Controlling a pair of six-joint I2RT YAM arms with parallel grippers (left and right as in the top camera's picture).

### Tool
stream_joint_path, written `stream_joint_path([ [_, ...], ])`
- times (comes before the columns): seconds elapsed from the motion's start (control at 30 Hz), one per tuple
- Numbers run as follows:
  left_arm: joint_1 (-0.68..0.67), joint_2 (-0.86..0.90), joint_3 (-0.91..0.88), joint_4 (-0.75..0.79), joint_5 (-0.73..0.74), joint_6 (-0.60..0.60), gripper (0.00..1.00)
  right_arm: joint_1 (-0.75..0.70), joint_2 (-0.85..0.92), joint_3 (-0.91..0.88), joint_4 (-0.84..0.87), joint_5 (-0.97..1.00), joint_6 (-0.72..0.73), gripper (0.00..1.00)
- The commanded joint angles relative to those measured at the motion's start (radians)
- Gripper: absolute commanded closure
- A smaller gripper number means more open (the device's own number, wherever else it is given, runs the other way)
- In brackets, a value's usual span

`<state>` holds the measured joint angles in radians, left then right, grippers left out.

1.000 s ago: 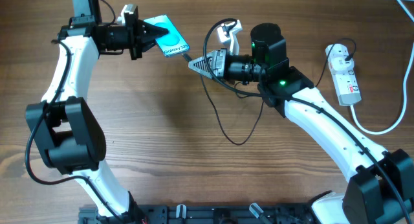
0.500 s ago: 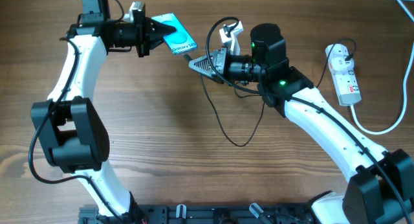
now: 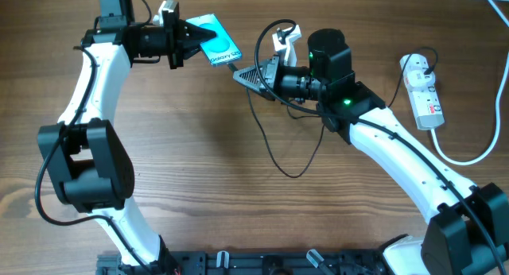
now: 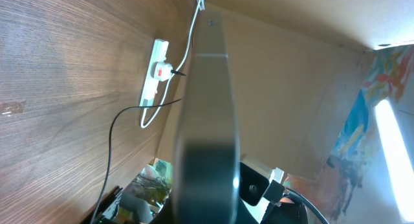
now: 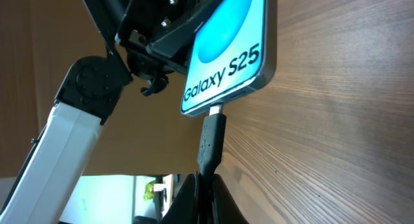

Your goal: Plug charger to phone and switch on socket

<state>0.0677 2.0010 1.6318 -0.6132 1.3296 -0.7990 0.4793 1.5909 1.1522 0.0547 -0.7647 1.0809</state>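
Observation:
My left gripper point(image 3: 191, 39) is shut on the phone point(image 3: 216, 44), light blue with a teal oval, held tilted above the table at the back. In the left wrist view the phone's dark edge point(image 4: 206, 120) fills the middle. My right gripper point(image 3: 242, 75) is shut on the charger's small connector point(image 5: 212, 143); its tip touches the phone's lower edge point(image 5: 223, 68) at the port. The thin black cable point(image 3: 274, 148) loops down over the table. The socket point(image 3: 422, 92), a white strip with a red switch, lies at the right with a white plug on a black cable in it; it also shows in the left wrist view point(image 4: 155, 72).
The socket's thick white cord point(image 3: 477, 148) curves along the right edge. Another white cord point(image 3: 485, 1) crosses the back right corner. A black rail point(image 3: 238, 263) runs along the front edge between the arm bases.
My left gripper moved the phone to the right toward the connector in the first half second. Since then both arms have barely moved.

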Motion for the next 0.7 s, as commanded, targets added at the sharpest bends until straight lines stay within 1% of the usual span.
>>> stream_joint_path([
  [0.0, 0.001, -0.019, 0.012, 0.003, 0.064, -0.002, 0.96, 0.006, -0.030, -0.002, 0.028, 0.024, 0.016, 0.96],
  [0.67, 0.002, -0.019, 0.012, -0.011, 0.095, -0.002, 0.96, 0.003, -0.030, -0.002, 0.030, 0.059, -0.008, 0.96],
])
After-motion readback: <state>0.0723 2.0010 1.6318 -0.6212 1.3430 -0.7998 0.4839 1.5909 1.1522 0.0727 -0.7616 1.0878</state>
